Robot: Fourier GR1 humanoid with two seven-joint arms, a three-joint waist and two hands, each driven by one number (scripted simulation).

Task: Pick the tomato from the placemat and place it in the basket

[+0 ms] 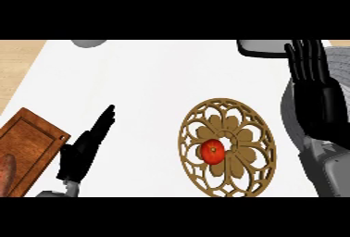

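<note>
Tomato [212,152] is sitting untouched on the round openwork placemat [228,146] toward the white bench's [143,78] near edge, no robot hand on it. Left robot hand [85,148] is resting spread by the wooden board [27,150]; right robot hand [311,62], fingers straight, is hanging over the far right corner. Risks: the round tomato rolling from a glancing reach, and no basket showing plainly.

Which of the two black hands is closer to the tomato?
The right hand, raised. The left hand, open beside the wooden board, is farther from the small red tomato.
</note>
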